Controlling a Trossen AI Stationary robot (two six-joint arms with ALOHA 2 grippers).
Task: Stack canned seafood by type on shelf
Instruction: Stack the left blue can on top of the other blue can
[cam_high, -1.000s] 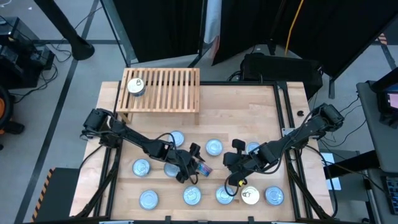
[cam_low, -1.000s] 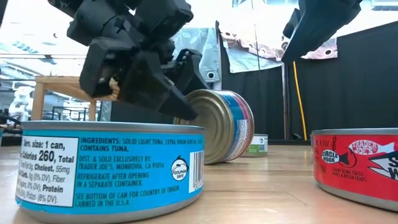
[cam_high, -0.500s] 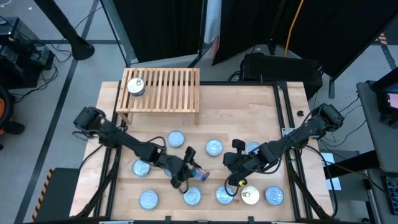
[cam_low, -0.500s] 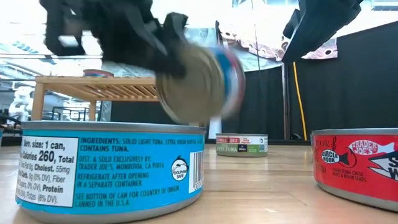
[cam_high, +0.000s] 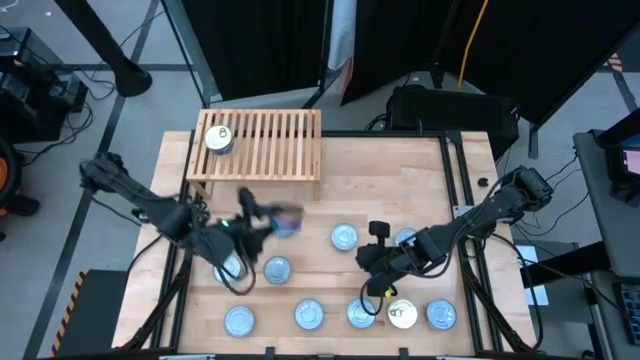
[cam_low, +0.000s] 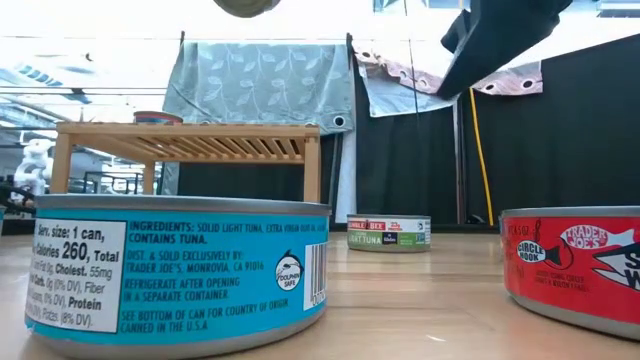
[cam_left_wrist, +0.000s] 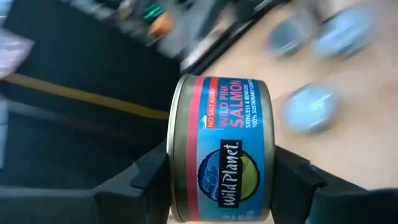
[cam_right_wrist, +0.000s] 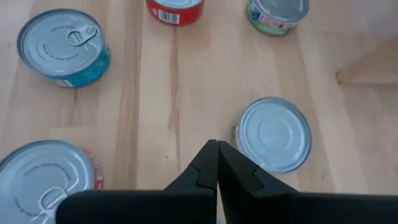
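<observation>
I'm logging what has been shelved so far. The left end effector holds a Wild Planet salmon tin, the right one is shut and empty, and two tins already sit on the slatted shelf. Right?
Not quite: the high view shows only one tin on the shelf, at one end. The rest holds: the left end effector grips the salmon tin, and the right end effector is shut and empty.

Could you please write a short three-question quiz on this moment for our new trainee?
1. True or false: the left gripper holds a salmon can.
2. How many cans stand on the shelf? A) none B) one C) three
3. Fill in: the right gripper hangs over the table with its fingers ____.

Key: 1 true; 2 B, a single can at one end; 3 shut.
</observation>
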